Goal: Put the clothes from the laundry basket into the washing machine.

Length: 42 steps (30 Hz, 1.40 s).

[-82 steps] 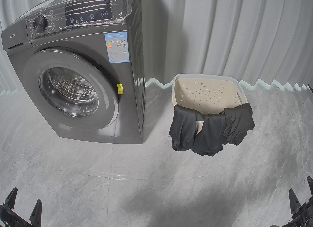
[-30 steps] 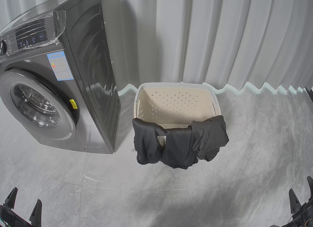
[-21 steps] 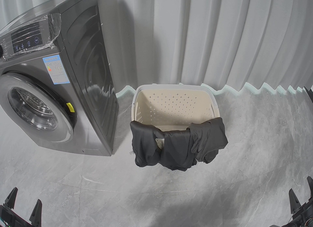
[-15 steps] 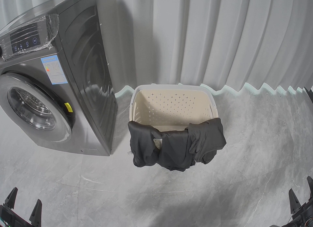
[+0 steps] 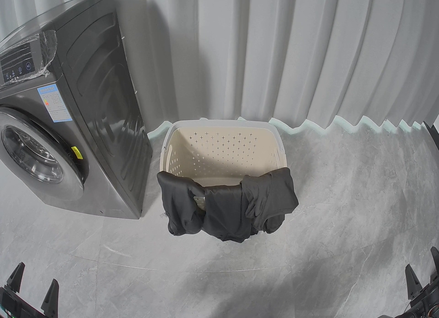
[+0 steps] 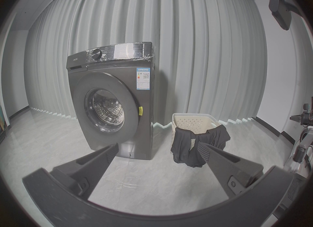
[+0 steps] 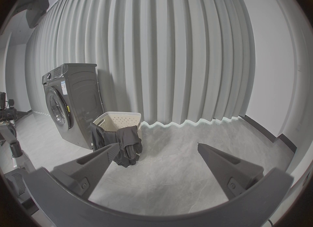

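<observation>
At the far left of the head view, low down, the left gripper (image 5: 35,275) hangs over the floor (image 5: 329,241) with its fingers spread wide and nothing between them. The left wrist view shows the same open gap (image 6: 157,146). That reads as a ready pose for a grasp not yet begun.

Above it stands the washing machine (image 5: 68,118), its front angled toward the robot's left. Its round door (image 6: 104,108) looks closed, so I judge it must be opened before anything goes in. Plastic film (image 5: 27,58) covers the control panel.

Just beside the machine's side panel, with a narrow strip of floor between them, sits the laundry basket (image 5: 224,124). This spot probably keeps the carry to the drum short.

The clothes (image 5: 226,209) are dark and lie draped over the basket's near rim. Most of the cloth hangs down the outer wall on the robot's side, which leaves loose folds that should be easy to pinch from above. The basket's bottom looks bare.

A pleated white curtain (image 5: 274,35) closes off the back.

At the far right, the right gripper (image 5: 421,262) also sits low, its fingers apart and empty (image 7: 157,146).

By count there are one machine, one basket and two grippers. The dark bundle may be one garment or two, and I cannot tell which.
</observation>
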Motion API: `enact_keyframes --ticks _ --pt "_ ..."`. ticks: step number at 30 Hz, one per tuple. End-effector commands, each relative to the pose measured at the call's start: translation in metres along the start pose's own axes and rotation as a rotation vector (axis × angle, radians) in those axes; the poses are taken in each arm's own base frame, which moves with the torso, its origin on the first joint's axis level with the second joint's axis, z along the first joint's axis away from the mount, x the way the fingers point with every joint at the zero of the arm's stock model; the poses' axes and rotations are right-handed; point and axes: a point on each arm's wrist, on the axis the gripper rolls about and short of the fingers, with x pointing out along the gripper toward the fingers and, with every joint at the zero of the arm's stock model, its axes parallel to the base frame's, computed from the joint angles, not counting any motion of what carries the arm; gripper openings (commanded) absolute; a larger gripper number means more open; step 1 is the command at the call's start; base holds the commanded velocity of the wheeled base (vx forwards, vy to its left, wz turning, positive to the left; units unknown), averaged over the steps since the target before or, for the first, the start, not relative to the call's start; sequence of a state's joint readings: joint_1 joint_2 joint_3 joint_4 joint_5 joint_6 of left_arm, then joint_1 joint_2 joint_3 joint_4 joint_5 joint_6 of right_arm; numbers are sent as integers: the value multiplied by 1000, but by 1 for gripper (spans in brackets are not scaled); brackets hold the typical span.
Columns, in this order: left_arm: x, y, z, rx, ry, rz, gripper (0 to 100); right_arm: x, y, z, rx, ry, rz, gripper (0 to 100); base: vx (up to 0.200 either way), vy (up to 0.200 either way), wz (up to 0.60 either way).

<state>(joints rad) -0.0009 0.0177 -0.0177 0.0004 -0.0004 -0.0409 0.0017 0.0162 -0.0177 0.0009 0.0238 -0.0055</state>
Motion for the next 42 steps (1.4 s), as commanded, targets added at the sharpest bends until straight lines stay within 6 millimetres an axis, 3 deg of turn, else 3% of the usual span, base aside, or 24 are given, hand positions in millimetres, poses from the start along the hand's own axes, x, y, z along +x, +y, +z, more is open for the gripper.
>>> enact_keyframes --ticks 1,9,21,27,36,42 --pt "0 0 -5 -1 0 0 100 0 0 -5 -1 2 1 100 200 0 0" --pt "0 0 -5 -1 0 0 100 0 0 -5 -1 1 1 100 200 0 0" --pt "0 0 -5 -1 0 0 100 0 0 -5 -1 1 1 100 0 0 0" --pt "0 0 -5 -1 0 1 100 0 0 -5 1 2 1 100 200 0 0" --pt "0 0 -5 -1 0 1 100 0 0 -5 -1 1 1 100 0 0 0" --pt "0 0 -5 -1 0 1 100 0 0 -5 -1 2 2 100 200 0 0"
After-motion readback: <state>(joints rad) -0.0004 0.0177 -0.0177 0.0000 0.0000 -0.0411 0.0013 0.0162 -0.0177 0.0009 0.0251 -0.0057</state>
